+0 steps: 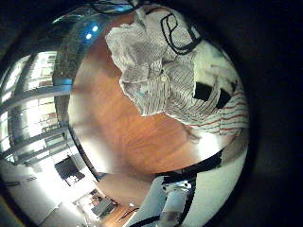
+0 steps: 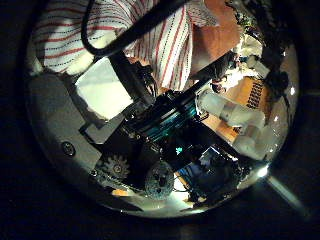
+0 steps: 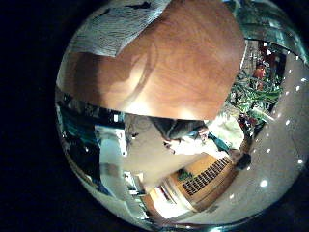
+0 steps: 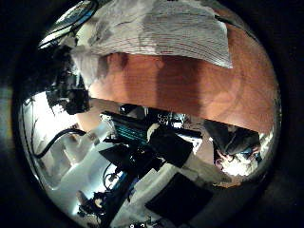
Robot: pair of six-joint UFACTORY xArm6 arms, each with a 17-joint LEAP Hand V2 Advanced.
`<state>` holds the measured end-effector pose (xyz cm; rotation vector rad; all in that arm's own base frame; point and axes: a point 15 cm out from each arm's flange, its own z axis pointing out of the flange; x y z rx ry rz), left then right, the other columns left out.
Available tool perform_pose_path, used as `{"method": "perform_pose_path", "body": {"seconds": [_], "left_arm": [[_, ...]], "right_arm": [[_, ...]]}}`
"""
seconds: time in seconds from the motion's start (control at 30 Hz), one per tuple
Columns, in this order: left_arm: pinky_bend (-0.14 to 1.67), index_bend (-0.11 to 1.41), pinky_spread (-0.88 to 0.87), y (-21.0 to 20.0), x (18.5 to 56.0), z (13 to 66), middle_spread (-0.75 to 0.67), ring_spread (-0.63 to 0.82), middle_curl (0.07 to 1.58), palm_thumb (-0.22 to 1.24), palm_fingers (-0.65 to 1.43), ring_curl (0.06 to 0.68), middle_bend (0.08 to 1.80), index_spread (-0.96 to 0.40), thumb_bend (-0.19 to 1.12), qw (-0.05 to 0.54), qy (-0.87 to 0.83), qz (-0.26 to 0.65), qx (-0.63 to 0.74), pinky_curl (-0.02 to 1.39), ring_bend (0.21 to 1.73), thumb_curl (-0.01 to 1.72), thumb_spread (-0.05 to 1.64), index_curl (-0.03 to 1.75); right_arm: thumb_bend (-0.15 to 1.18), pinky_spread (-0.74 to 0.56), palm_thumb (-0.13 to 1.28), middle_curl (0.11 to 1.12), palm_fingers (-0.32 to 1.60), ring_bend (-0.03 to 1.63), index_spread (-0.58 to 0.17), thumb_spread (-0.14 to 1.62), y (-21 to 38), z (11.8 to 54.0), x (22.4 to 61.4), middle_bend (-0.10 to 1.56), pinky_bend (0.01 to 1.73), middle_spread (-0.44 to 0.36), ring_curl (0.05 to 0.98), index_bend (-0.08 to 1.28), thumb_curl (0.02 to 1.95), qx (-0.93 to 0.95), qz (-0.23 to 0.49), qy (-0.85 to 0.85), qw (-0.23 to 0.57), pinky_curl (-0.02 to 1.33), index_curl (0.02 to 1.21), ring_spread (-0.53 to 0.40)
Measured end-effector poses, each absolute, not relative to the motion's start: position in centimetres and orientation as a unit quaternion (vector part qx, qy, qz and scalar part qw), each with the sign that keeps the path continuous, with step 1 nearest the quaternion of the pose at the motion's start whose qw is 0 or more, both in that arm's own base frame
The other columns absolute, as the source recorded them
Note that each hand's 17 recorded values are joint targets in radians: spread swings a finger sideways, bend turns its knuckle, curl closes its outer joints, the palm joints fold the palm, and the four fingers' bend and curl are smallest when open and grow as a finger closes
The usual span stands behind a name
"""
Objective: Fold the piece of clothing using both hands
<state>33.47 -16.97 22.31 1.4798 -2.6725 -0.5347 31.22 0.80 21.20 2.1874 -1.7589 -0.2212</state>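
I read left hand (image 2: 150, 120) nearest: white red-striped crumpled shirt (image 1: 175, 76) on brown wooden table (image 1: 114, 123), close under palm, fingers curled into cloth. Right hand finger state: cannot tell; shirt lies well off it.

A lab or office: large windows (image 1: 28, 104), ceiling lights (image 3: 275, 145), a wooden table (image 3: 174, 58)

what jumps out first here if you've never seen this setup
The striped garment catches the eye first, lying rumpled on the wooden table. In the right thumb side palm view it spreads flatter along the table's far part. The left hand's own white and black parts crowd its thumb side view, right beside the cloth.
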Motion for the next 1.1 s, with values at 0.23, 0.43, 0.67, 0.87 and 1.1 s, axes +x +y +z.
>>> {"method": "perform_pose_path", "body": {"seconds": [0.23,0.43,0.67,0.87,1.1], "left_arm": [[1.05,0.38,-0.66,-16.6,33.5,22.3,-0.57,-0.47,0.89,0.65,1.06,0.526,0.96,-0.71,-0.02,0.027,-0.861,-0.170,0.479,0.63,1.28,0.52,1.18,1.05],[1.05,0.34,-0.66,-16.4,33.5,22.6,-0.58,-0.47,0.90,0.63,1.07,0.523,0.95,-0.74,-0.02,0.033,-0.861,-0.164,0.480,0.63,1.29,0.52,1.18,1.15],[1.05,0.29,-0.66,-15.4,33.6,22.9,-0.59,-0.46,0.92,0.62,1.07,0.520,0.94,-0.75,-0.01,0.039,-0.859,-0.159,0.485,0.63,1.29,0.51,1.19,1.24],[1.04,0.27,-0.66,-14.6,33.4,22.9,-0.59,-0.46,0.92,0.57,1.09,0.516,0.93,-0.76,-0.03,0.050,-0.861,-0.153,0.483,0.63,1.28,0.49,1.19,1.29],[1.03,0.30,-0.65,-13.6,32.1,23.2,-0.58,-0.46,0.92,0.48,1.13,0.511,0.93,-0.77,-0.02,0.073,-0.860,-0.140,0.485,0.63,1.26,0.44,1.25,1.31]], "right_arm": [[-0.02,0.12,0.46,0.42,0.31,0.73,-0.227,1.09,1.4,19.2,33.0,0.37,0.52,-0.068,0.365,0.18,0.30,0.766,-0.064,-0.621,0.154,0.27,0.31,-0.144],[0.01,-0.04,0.59,0.47,0.55,0.82,-0.263,1.09,1.0,16.7,33.5,0.47,0.58,-0.139,0.389,0.18,0.34,0.760,-0.068,-0.622,0.176,0.26,0.33,-0.226],[0.05,-0.38,0.83,0.62,1.24,1.01,-0.410,1.07,0.7,15.7,34.6,0.74,0.89,-0.254,0.487,0.41,0.42,0.760,-0.055,-0.623,0.179,0.36,0.46,-0.296],[0.07,-0.34,0.94,0.76,1.19,1.17,-0.427,1.13,0.7,16.3,35.5,0.96,1.16,-0.259,0.593,0.76,0.49,0.767,-0.041,-0.621,0.160,0.51,0.67,-0.283],[0.05,-0.29,0.95,0.87,1.04,1.29,-0.409,1.21,0.2,18.4,32.5,1.10,1.29,-0.254,0.683,0.89,0.53,0.772,-0.078,-0.601,0.190,0.62,0.82,-0.266]]}}
